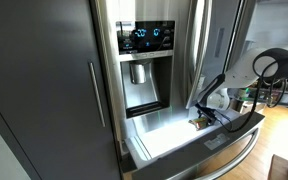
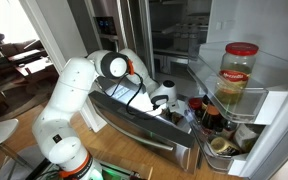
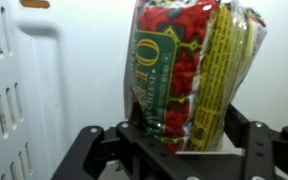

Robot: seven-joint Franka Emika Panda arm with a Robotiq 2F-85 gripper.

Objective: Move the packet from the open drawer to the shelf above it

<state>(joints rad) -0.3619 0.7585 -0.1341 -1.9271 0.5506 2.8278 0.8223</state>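
Observation:
In the wrist view the packet (image 3: 179, 60) stands upright between my gripper's (image 3: 184, 135) two black fingers; it is mainly red with a green label and yellow print. The fingers are closing on its lower sides, but the gripper is not yet shut on it. Behind it is the white floor of the drawer. In both exterior views the gripper (image 1: 202, 112) (image 2: 170, 100) reaches down into the open stainless-steel drawer (image 1: 229, 152) (image 2: 144, 128) at the fridge's bottom. A small brownish spot at the gripper tip may be the packet (image 1: 196, 123).
The fridge door with the water dispenser (image 1: 142, 70) stands shut above the drawer. An open door's shelf holds a big jar (image 2: 238, 76) and bottles (image 2: 209, 118). A slotted white wall (image 3: 9, 90) is on the left. A tall dark cabinet door (image 1: 44, 80) stands beside the fridge.

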